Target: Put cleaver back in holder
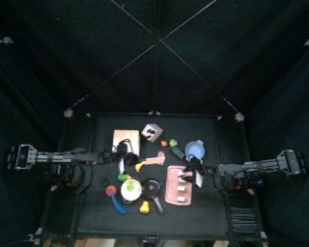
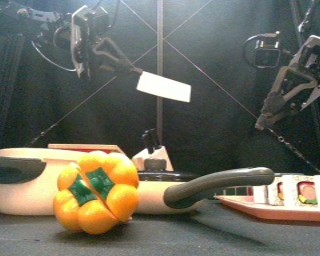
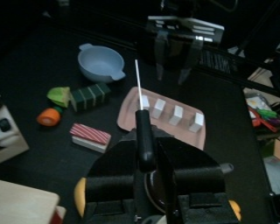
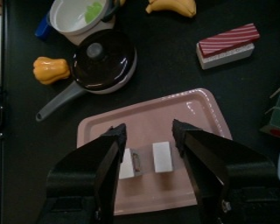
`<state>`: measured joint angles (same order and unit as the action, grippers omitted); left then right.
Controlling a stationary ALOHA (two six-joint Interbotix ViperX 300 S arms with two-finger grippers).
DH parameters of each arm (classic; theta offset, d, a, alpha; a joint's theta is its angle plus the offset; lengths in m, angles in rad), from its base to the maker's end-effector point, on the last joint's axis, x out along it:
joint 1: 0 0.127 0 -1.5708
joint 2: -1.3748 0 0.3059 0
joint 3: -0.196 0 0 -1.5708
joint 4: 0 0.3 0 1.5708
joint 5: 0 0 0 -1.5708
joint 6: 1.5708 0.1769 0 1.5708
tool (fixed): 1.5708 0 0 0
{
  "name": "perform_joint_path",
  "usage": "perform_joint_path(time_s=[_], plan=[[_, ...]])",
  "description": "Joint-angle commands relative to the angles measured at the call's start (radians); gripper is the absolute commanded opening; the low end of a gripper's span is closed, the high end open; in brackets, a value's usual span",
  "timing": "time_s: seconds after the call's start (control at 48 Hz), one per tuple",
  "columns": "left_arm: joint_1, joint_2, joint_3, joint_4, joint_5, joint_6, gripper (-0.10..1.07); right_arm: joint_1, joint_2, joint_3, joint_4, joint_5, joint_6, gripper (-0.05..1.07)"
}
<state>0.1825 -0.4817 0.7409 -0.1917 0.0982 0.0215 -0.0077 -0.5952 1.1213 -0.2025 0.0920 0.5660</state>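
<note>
My left gripper (image 3: 143, 164) is shut on the cleaver's black handle (image 3: 143, 140). The cleaver's blade shows edge-on in the left wrist view. In the front view the pale blade (image 2: 164, 87) hangs in the air above the table, held by the left gripper (image 2: 91, 42). The holder, a pale block (image 2: 152, 158) with a black handle in it, stands behind the pan; in the top view it (image 1: 151, 131) sits at the back middle. My right gripper (image 4: 160, 150) is open and empty above the pink tray (image 4: 213, 109).
A yellow bell pepper (image 2: 96, 192), a black-handled pan (image 2: 210, 185) and a white pot (image 2: 23, 182) stand at the front. The pink tray (image 2: 256, 206) holds sushi pieces. A blue bowl (image 3: 101, 61) and toy foods (image 3: 81, 94) lie around. A wooden board (image 1: 125, 138) lies at the back left.
</note>
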Motion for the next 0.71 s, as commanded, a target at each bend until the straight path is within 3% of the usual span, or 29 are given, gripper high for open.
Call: perform_joint_path(time_s=[0.0, 0.5, 0.688], plan=[[0.020, -0.006, -0.058, 0.029, 0.064, 0.000, 0.43, -0.003, 0.006, -0.025, 0.002, -0.017, -0.002, 0.83], [0.152, -0.031, -0.100, 0.067, 0.212, -0.006, 0.43, -0.003, 0.015, -0.021, 0.012, -0.021, -0.002, 0.83], [0.156, -0.037, -0.138, 0.069, 0.236, -0.028, 0.43, -0.003, 0.028, -0.025, 0.017, -0.021, -0.002, 0.83]])
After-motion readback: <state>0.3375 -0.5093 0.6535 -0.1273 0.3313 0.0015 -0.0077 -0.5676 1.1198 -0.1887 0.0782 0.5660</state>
